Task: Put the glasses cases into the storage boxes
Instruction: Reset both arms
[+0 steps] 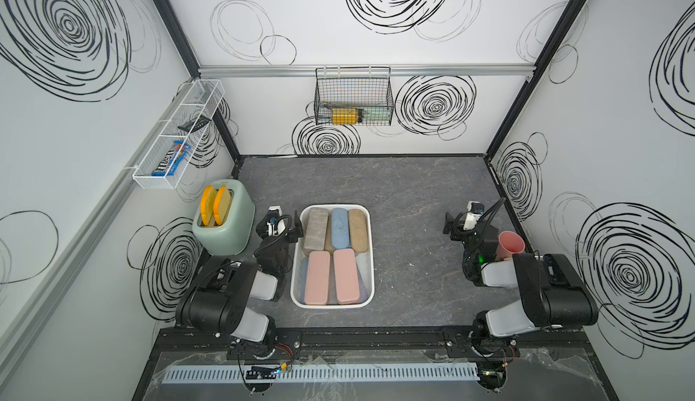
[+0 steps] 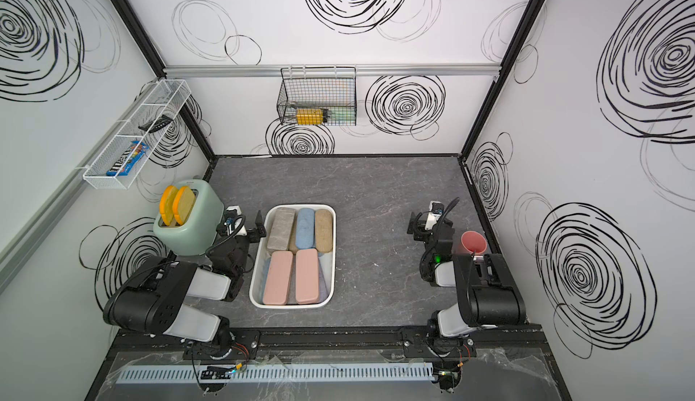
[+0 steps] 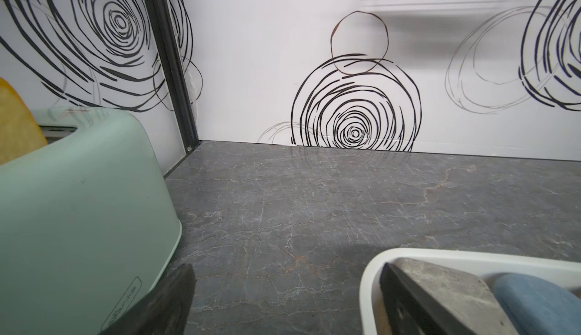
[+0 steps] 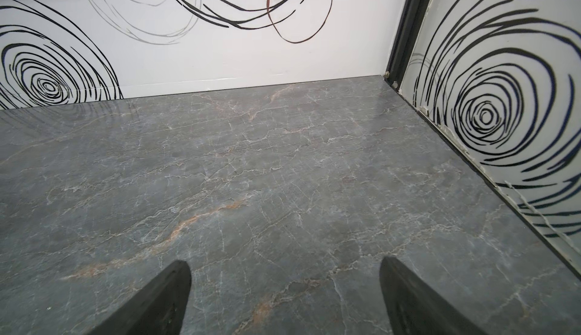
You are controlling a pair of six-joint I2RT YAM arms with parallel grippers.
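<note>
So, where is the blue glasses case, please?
In both top views the blue case lies in the white box, far row, between the grey case and the tan case.

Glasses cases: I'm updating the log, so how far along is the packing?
Done, it seems: the glasses cases lie layered in the storage box. In hand: nothing; left pincer and right pincer stand open, empty. Left: no case shows on the tabletop, so probably nothing.

In a top view, the storage box (image 1: 333, 305) is set mid-frame on the counter (image 1: 413, 192). The glasses cases (image 1: 340, 228) are packed inside it: three side by side in its upper half, two in its lower half, others beneath. A toaster (image 1: 225, 226) is placed left of it, a cup (image 1: 510, 245) far right.
</note>
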